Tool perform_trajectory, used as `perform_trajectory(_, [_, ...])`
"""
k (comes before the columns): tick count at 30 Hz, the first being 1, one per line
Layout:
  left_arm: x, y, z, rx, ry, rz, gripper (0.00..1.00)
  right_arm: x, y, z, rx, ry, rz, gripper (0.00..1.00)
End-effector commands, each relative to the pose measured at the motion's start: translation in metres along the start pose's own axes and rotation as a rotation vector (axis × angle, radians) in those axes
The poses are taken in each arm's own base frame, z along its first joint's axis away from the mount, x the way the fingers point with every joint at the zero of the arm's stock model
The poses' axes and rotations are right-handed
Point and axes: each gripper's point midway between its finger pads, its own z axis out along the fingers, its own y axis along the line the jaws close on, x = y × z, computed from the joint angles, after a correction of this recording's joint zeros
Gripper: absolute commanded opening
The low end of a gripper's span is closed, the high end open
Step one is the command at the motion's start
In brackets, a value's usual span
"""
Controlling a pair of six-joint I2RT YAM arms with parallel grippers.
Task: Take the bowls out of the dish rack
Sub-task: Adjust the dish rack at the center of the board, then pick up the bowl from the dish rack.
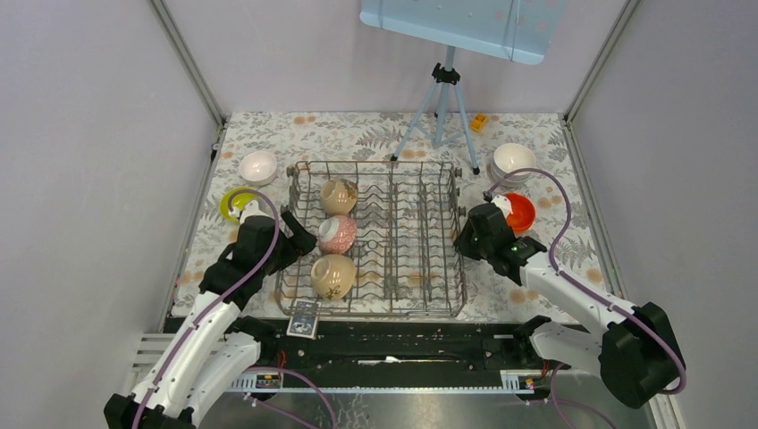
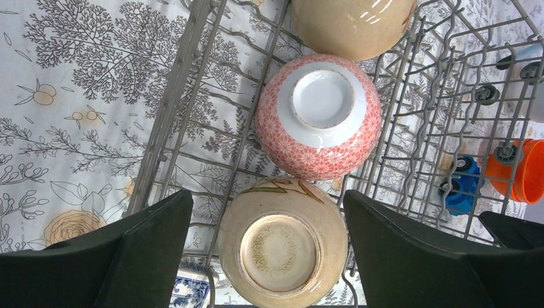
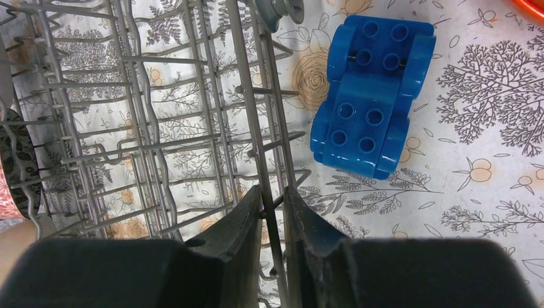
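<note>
right end effector pinches dish rack

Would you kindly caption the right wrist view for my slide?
Right gripper straddling a rim wire of the dish rack, blue block on the tablecloth alongside.

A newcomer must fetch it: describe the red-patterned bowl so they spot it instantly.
Start at the grey wire dish rack. Along its left side, take the middle bowl of three. The far bowl and near bowl are beige; it alone has a red-and-white pattern.
</note>
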Motion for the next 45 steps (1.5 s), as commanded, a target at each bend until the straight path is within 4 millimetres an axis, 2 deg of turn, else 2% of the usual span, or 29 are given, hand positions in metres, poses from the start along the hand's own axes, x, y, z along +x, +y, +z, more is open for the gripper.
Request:
perform_trajectory(1, [-0.023,-0.019,-0.007,0.050,-0.068,-0.007,0.92,-0.015,-0.010,0.002,0.060,-0.015,-0.018,0.23])
perform_trajectory(3, [-0.023,-0.020,-0.007,0.056,-0.067,-0.005,0.92,-0.018,-0.007,0.001,0.056,-0.012,-0.028,0.27])
perform_trajectory(7, [-0.027,-0.025,-0.011,0.080,-0.078,0.013,0.92,-0.026,0.003,-0.013,0.029,0.009,-0.076,0.68])
perform_trajectory(9, [-0.028,-0.027,-0.015,0.097,-0.082,0.030,0.93,-0.032,0.005,-0.026,0.027,0.016,-0.116,0.76])
perform_trajectory(11, [-0.030,-0.031,-0.018,0.118,-0.083,0.053,0.94,-0.039,0.008,-0.043,0.010,0.009,-0.159,0.78])
perform_trajectory(12, [-0.030,-0.034,-0.020,0.131,-0.081,0.063,0.97,-0.045,0.016,-0.052,-0.033,-0.009,-0.175,0.79])
perform_trajectory(14, [-0.029,-0.039,-0.022,0.156,-0.071,0.078,0.99,-0.053,0.038,-0.071,-0.160,-0.043,-0.200,0.79])
perform_trajectory(16, [-0.026,-0.045,-0.022,0.195,-0.058,0.088,0.99,-0.055,0.067,-0.090,-0.331,-0.049,-0.221,0.79])
perform_trajectory(19, [-0.016,-0.053,-0.020,0.257,-0.022,0.084,0.99,-0.049,0.109,-0.111,-0.555,-0.007,-0.218,0.77])
perform_trajectory(21, [-0.007,-0.053,-0.016,0.275,0.002,0.066,0.99,-0.033,0.133,-0.115,-0.627,0.026,-0.250,0.75])
perform_trajectory(25, [0.005,-0.054,-0.013,0.306,0.018,0.016,0.99,0.005,0.165,-0.101,-0.590,0.075,-0.368,0.78])
perform_trajectory(30, [0.006,-0.053,-0.016,0.337,-0.013,-0.016,0.99,0.018,0.187,-0.079,-0.618,0.084,-0.270,0.79])
perform_trajectory(34, [0.019,-0.046,-0.010,0.319,0.033,-0.010,0.99,0.026,0.211,-0.069,-0.687,0.119,-0.191,0.79])
perform_trajectory(39, [0.021,-0.045,-0.009,0.315,0.043,-0.010,0.99,0.038,0.226,-0.061,-0.694,0.143,-0.200,0.78])
perform_trajectory(45, [0.022,-0.047,-0.009,0.327,0.049,-0.004,0.99,0.049,0.226,-0.054,-0.679,0.137,-0.175,0.78])
